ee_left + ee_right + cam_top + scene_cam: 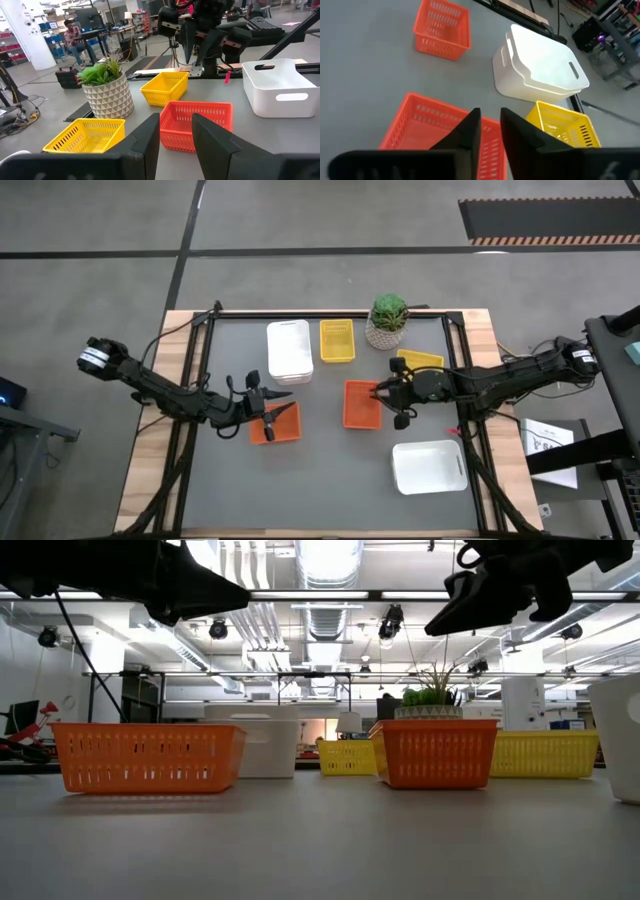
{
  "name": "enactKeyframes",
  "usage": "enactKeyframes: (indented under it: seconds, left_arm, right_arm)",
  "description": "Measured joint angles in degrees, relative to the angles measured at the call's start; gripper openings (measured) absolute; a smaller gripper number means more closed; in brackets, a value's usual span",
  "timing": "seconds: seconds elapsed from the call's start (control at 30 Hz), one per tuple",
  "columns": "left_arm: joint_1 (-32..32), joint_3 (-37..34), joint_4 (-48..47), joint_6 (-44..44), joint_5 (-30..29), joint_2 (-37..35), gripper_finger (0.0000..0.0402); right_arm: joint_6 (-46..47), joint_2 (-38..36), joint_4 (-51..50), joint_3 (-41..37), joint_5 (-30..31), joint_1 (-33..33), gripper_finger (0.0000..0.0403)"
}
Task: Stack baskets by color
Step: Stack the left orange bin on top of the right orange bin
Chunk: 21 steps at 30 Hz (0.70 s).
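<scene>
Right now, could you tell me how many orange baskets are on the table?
2 visible: one orange basket under the left gripper, another orange basket mid-table beside the right gripper. More could be nested inside.

Past our left gripper (176, 137), fingers parted, an orange basket (197, 125) sits mid-tabletop. Two yellow baskets (164, 87) (86, 135) flank a potted plant (106, 90); a white basket (278, 87) lies apart. A person (74, 39) sits beyond.

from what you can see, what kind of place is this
Most likely a robotics lab or workshop in an industrial hall. Exposed ceiling ducts and strip lights hang overhead, cluttered workbenches with equipment fill the room behind, and a person sits at one. The baskets' table stands on bare concrete floor.
</scene>
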Motion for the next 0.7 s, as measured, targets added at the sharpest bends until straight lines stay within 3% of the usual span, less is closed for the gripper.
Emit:
enactKeyframes:
  seconds: [0.2, 0.37, 0.5, 0.7]
  left_arm:
    - [-1.22, 2.35, -3.84, -5.32, 2.67, 0.20, 0.0080]
    - [-1.68, 9.95, -27.80, -18.80, 7.55, 1.50, 0.0036]
    - [-1.75, 18.00, -48.00, -28.97, 14.67, 4.49, 0.0005]
    - [-1.79, 28.02, -67.77, -33.10, 24.29, 12.12, 0.0004]
  right_arm:
    - [3.04, 0.00, 0.07, 0.00, 0.02, 0.00, 0.0126]
    - [4.05, 0.00, 0.07, 0.00, 0.02, 0.00, 0.0161]
    - [4.85, 0.00, 0.05, 0.00, 0.02, 0.02, 0.0177]
    - [5.56, 0.00, 0.05, 0.00, 0.02, 0.02, 0.0188]
